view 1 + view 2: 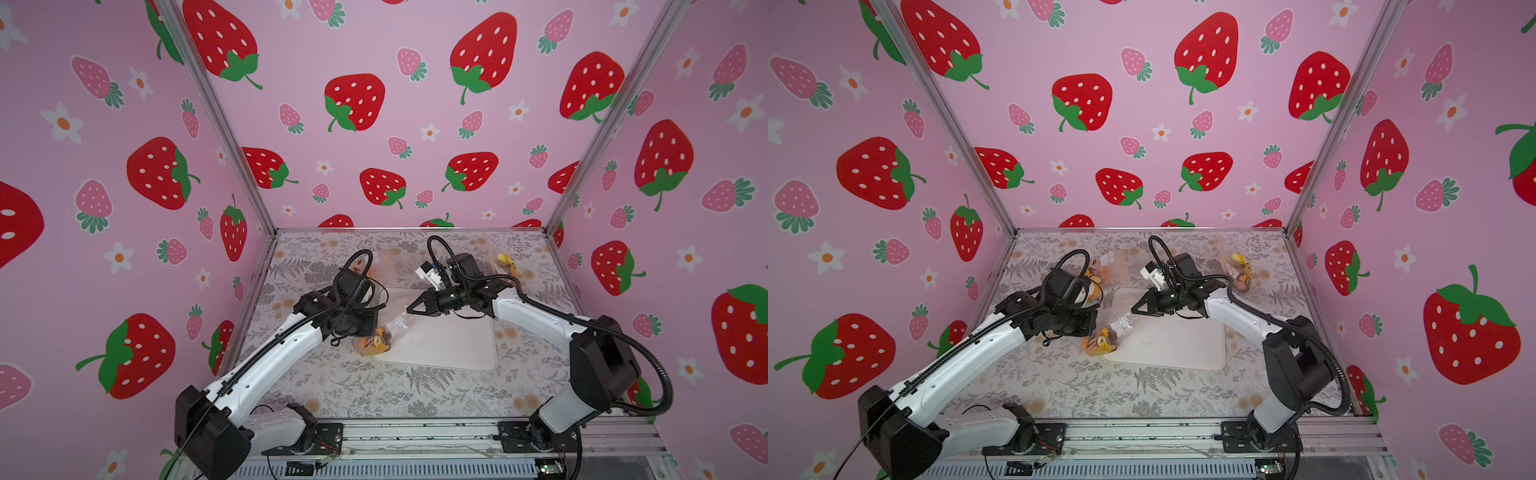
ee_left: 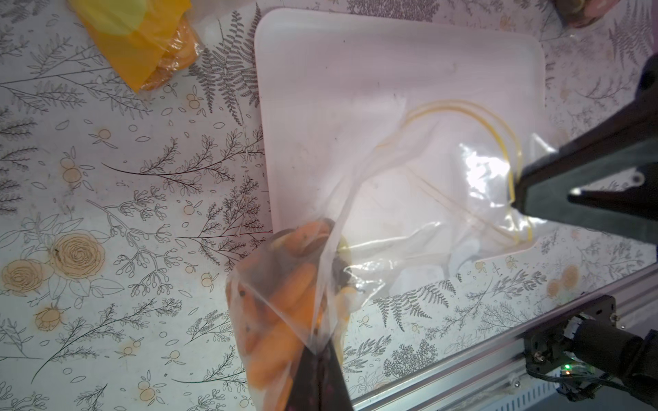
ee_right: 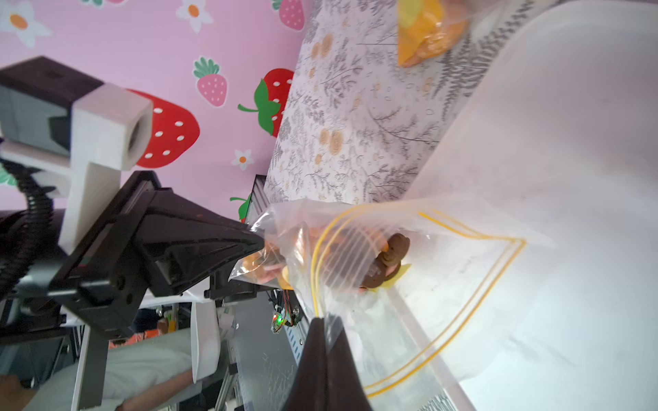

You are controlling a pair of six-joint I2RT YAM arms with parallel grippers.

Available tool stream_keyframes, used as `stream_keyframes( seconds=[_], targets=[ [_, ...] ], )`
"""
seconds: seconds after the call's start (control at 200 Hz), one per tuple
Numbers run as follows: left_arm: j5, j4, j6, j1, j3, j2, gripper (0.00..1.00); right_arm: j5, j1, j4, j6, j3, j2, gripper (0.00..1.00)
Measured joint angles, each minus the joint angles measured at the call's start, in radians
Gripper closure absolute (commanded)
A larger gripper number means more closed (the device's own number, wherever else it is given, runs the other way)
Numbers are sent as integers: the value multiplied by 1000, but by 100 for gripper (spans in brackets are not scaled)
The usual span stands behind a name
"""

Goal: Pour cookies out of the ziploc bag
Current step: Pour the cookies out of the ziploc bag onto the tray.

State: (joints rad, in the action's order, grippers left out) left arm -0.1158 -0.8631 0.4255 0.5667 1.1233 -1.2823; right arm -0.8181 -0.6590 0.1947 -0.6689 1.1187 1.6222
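My left pincer [image 2: 318, 359] clamps the bag [image 2: 409, 199] by its closed end, cookies [image 2: 285, 295] bunched ahead; my right pincer [image 3: 322, 327] pinches the rim, mouth gaping over tray [image 2: 356, 71] for the pour.

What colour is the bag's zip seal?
Yellow; the zip seal shows best in the right wrist view.

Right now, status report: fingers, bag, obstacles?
Left fingers shut on bag bottom; right fingers shut on its open mouth. Cookies inside, none on tray. Nothing blocking.
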Motion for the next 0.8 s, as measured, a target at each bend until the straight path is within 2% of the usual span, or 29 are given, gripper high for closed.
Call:
stream_keyframes(
  seconds=[0.185,0.43,0.48,0.56,0.64,0.685,0.8],
  targets=[
    [-81,67,-36,1,56,-201,100,54,70,0,-24,-64,26,100],
    [-121,143,-54,1,111,-370,100,91,86,-5,-26,-89,69,99],
    [-121,154,-56,1,121,-389,100,99,86,-6,-25,-92,69,90],
    [-121,166,-60,0,129,-408,100,113,86,-7,-17,-92,69,58],
    [-121,170,-64,-5,145,-428,100,136,88,-6,-17,-101,60,32],
    [-123,172,-64,-7,158,-443,100,157,90,-3,-10,-114,45,29],
    [-129,187,-67,-11,179,-478,100,202,92,20,10,-157,-40,31]
  ],
)
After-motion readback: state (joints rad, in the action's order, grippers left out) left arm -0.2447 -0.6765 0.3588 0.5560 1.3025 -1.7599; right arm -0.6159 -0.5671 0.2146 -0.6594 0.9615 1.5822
